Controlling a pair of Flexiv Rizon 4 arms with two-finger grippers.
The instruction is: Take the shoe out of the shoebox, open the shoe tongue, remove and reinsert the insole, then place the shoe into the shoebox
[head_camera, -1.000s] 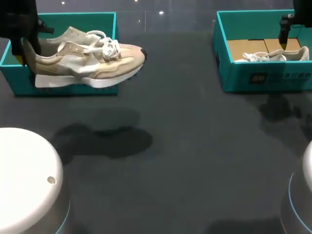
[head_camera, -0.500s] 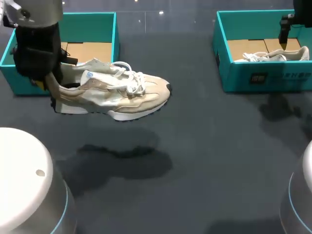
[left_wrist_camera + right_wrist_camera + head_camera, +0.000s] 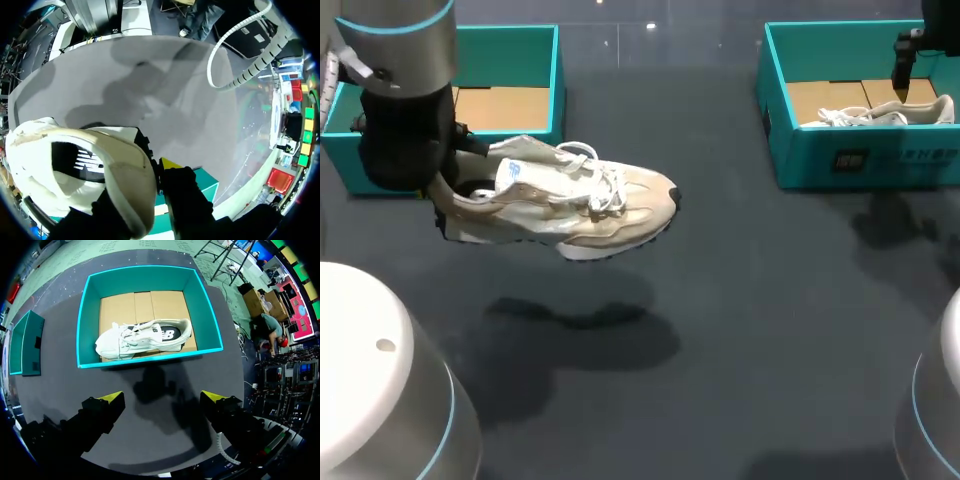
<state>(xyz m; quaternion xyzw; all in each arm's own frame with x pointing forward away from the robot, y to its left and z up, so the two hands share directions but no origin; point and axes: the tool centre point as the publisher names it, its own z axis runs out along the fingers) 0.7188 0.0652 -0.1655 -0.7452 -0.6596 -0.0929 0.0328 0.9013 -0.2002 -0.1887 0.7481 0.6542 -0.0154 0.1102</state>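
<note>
Head view: left end effector holds the shoe by its heel aloft (right end effector gapes wide).

shoe: beige suede-like cloth panels, woven white laces, smooth matt white sole. table under the shoe: dark grey, matt, fine-grained. shoebox behind the shoe: matt teal cardboard, raw brown card floor. second shoebox well beyond the shoe's toe: same teal card; second shoe inside it, pale cloth.

The shoe hangs above the table, nearer than and right of the far-left shoebox. A second shoe lies in the far-right shoebox.
</note>
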